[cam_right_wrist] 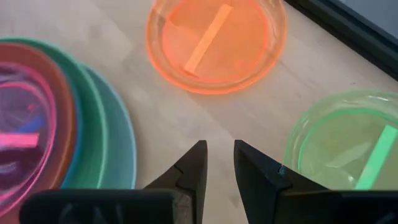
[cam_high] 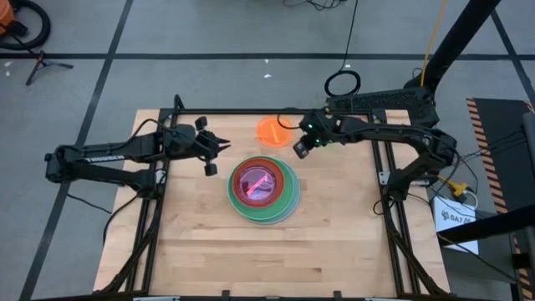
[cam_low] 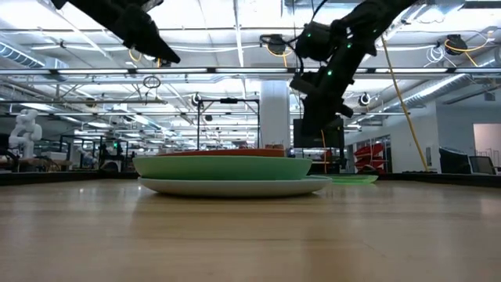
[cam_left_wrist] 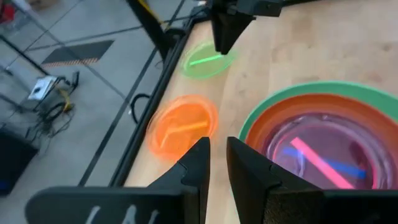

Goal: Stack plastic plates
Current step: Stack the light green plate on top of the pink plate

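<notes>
Currently the stack (cam_high: 263, 191) sits mid-table: light blue plate lowest, then green, red-orange, with the small pink plate (cam_right_wrist: 22, 140) nested on top. Two small plates remain loose near the far edge: orange plate (cam_high: 272, 131) and lime plate (cam_right_wrist: 348, 146). Left gripper (cam_high: 219, 144) and right gripper (cam_high: 301, 149) hover empty, fingers slightly apart.

A grey floor (cam_high: 209, 33) crossed by dark tape lines surrounded the wooden tabletop (cam_high: 251, 251); an orange vacuum (cam_high: 12, 29) sat at ten o'clock, ceiling lights (cam_low: 235, 23) glowed overhead.
</notes>
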Available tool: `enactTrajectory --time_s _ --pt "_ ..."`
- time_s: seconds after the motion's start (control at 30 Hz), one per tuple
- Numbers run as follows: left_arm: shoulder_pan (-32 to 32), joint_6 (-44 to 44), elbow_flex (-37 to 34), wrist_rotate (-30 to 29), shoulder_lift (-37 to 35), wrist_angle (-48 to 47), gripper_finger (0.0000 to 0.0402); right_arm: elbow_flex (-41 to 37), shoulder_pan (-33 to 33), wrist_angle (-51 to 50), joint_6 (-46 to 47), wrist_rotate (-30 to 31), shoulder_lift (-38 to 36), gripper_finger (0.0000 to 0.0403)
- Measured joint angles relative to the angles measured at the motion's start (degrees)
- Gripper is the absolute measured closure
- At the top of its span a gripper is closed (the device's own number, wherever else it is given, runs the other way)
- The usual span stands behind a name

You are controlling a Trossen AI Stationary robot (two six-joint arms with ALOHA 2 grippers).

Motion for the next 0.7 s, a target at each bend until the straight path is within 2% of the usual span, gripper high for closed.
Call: enactTrajectory --time_s 0.2,0.43,0.7 --pt "1.8 -0.5 0.0 -0.9 -0.2 -0.1 0.0339 3.2 -3.2 -4.9 0.0 2.3 6.4 0.0330" --pt "3.0 0.3 0.0 -1.0 0.5 -0.4 0.0339 3.9 -6.6 -7.2 1.5 2.3 11.9 0.0327" --pt "3.0 0.5 0.0 -1.0 0.5 -0.1 0.0339 3.9 -7.8 -6.8 -0.2 1.0 14.5 0.0271"
